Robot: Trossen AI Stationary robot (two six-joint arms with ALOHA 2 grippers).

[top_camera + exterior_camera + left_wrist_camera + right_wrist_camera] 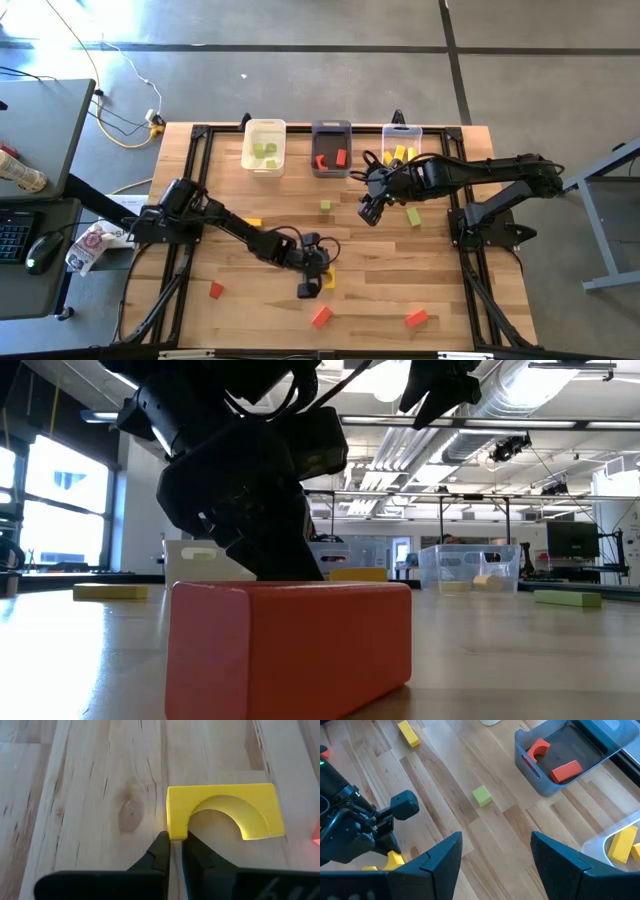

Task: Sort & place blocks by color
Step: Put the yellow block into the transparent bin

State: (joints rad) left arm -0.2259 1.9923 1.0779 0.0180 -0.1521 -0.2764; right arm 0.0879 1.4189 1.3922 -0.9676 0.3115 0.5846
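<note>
**Left claw shut at the yellow arch piece, right claw wide above the desk**

Left claw (308, 288) sits low in the centre of the high view, its fingers (161, 851) drawn nearly together right at one leg of the yellow arch block (222, 809); the left wrist view shows the tips at the leg's lower edge, and I cannot tell whether they actually pinch it. The right claw (370, 212) hangs right of centre in the high view with its jaws spread wide and nothing between them.

Along the upper edge of the desk (240, 320) stand three bins: the white bin (264, 148) with light green pieces, the dark grey bin (331, 148) with red pieces (555, 762), and the clear bin (401, 143) with yellow ones.

Loose on the desk:
- a green cube (326, 206) at centre, below the grey bin
- a green bar (413, 216) just right of the right claw
- a yellow bar (253, 222) left of centre
- red blocks low in the frame: one at lower left (216, 290), one at bottom centre (321, 317), one at lower right (416, 318)
</note>
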